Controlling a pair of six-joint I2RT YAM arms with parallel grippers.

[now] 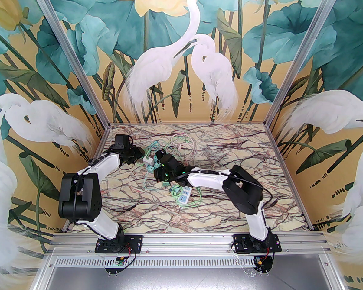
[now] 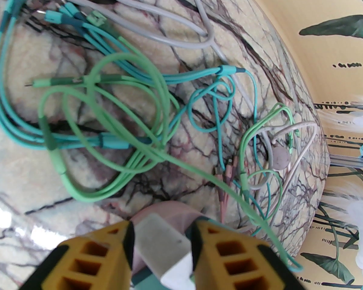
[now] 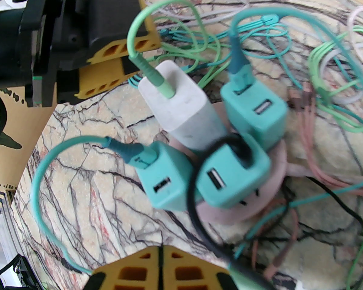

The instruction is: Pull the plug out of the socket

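Your left pincer is open near the white blocky plug in the pink round socket, with your right pincer closed just beside it.

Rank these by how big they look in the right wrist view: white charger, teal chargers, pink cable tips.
1. white charger
2. teal chargers: all three look alike, so unranked
3. pink cable tips, lying farther away

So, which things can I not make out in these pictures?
Right wrist view: whether the shut right gripper pinches any cable; bottom edge cuts it off.
Left wrist view: white charger prongs, hidden by its body and left gripper.
Top view: pink socket slots, too small, under the right wrist.
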